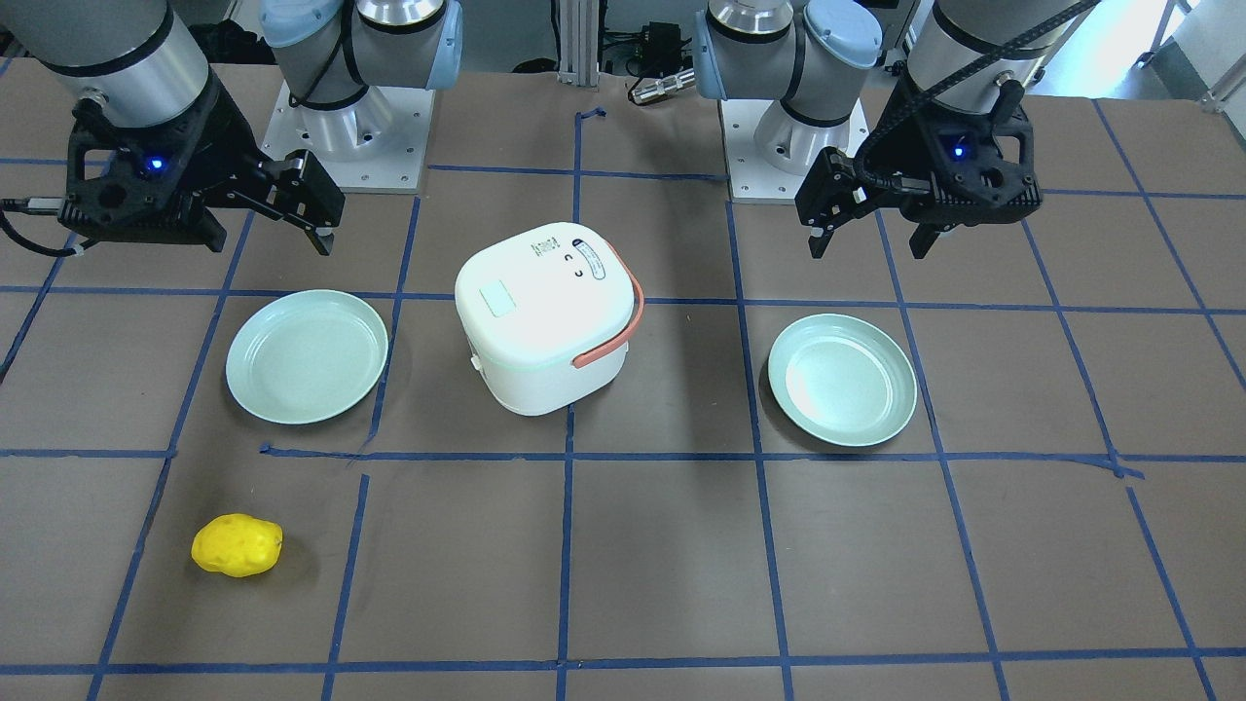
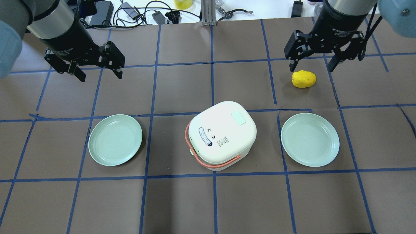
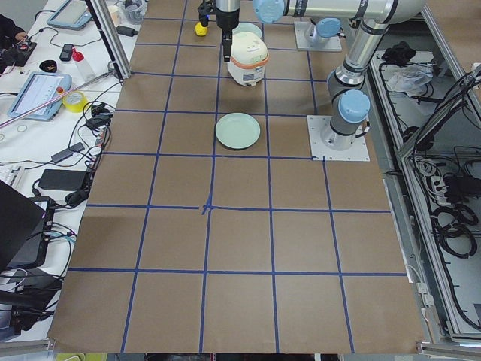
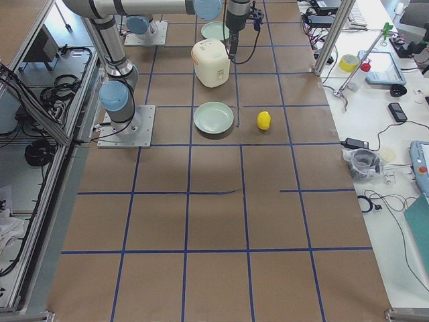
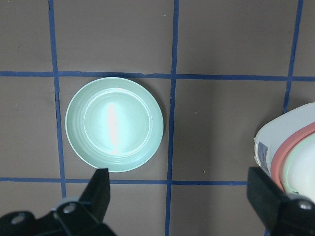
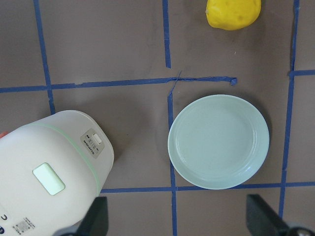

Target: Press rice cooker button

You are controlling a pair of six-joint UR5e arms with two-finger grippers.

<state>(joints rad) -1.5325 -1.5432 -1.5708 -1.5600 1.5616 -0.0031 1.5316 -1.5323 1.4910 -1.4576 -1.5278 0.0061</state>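
Observation:
The white rice cooker [image 2: 224, 135] with an orange handle stands shut at the table's middle, and also shows in the front view [image 1: 545, 312]. A pale green rectangular button [image 2: 239, 118] sits on its lid, seen too in the right wrist view [image 6: 49, 178]. A small button panel [image 6: 92, 142] is on its side wall. My left gripper [image 2: 100, 76] is open and empty, raised over the far left of the table, well away from the cooker. My right gripper [image 2: 312, 69] is open and empty, raised at the far right, also apart from the cooker.
A pale green plate [image 2: 115, 139] lies left of the cooker and another [image 2: 310, 139] lies to its right. A yellow potato-like toy [image 2: 304, 79] lies beyond the right-hand plate. Cables and gear sit beyond the table's far edge [image 2: 146, 13].

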